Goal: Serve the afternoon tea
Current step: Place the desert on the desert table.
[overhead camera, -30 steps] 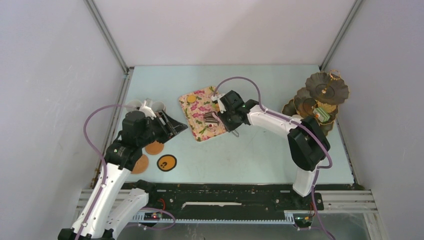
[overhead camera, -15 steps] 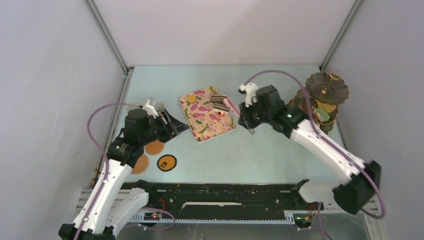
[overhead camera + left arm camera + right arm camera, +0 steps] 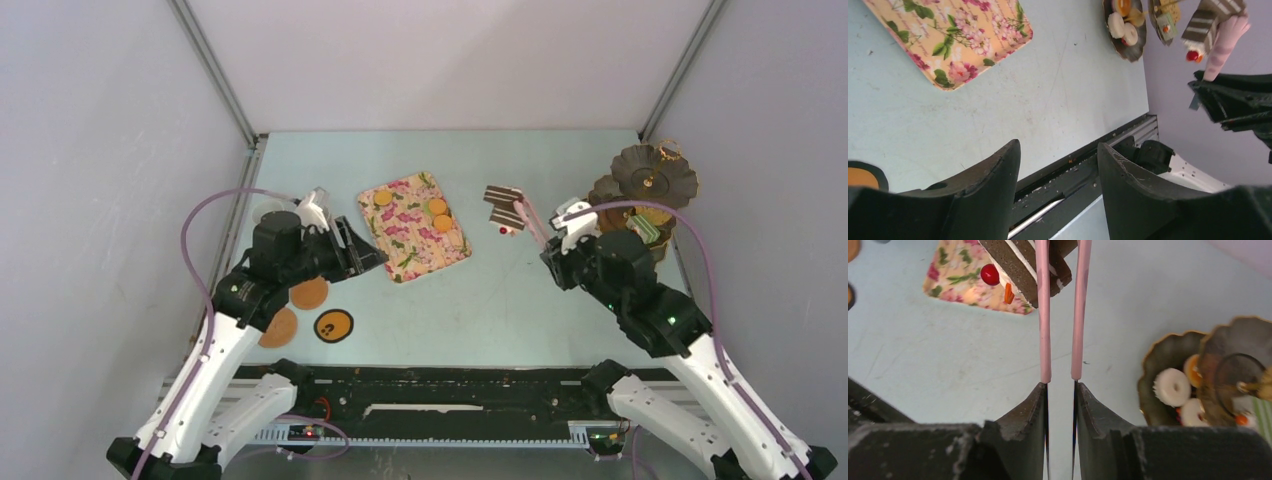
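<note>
Tongs [image 3: 1044, 315] w/ cake slice [image 3: 1018, 260] pinched in right claw [image 3: 1061, 387], nr stand [image 3: 655, 178]; left claw [image 3: 1058, 145] spread apart.

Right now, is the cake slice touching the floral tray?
Apart. The top view shows the cake slice, held by the pink tongs, right of the floral tray with bare table between them.

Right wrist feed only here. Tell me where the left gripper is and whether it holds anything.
Observer: The left gripper is open and empty, hovering by the near corner of the floral tray.
Operator: Report what's on that tray.
Observer: Three small round orange treats; no cake slice.
Operator: Now count the coasters.
Observer: Three round coasters, near-left of the tray, all bare.
</note>
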`<action>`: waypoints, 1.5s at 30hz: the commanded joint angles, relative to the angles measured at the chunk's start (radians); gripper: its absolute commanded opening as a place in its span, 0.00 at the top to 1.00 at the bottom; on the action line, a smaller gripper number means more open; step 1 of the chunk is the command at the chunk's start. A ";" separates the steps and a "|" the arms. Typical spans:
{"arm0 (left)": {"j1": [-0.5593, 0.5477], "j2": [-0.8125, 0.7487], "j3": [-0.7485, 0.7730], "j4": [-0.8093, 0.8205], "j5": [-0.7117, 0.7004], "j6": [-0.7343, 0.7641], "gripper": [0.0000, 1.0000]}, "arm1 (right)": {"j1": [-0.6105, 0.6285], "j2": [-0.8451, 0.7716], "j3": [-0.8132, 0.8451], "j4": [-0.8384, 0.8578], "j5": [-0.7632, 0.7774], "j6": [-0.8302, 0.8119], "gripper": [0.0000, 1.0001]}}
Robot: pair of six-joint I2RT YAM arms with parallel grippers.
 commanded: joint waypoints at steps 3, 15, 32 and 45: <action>-0.067 0.013 0.063 -0.022 -0.014 0.084 0.36 | 0.005 -0.082 0.015 -0.055 0.373 0.014 1.00; -0.185 0.034 0.134 -0.070 -0.082 0.174 0.32 | -0.097 0.071 0.168 -0.405 0.595 0.700 1.00; -0.289 -0.008 0.203 -0.153 -0.226 0.300 0.28 | -0.438 0.233 0.042 -0.116 0.395 0.865 1.00; -0.303 0.003 0.220 -0.162 -0.254 0.321 0.27 | -0.506 0.328 0.030 0.024 0.299 0.766 0.99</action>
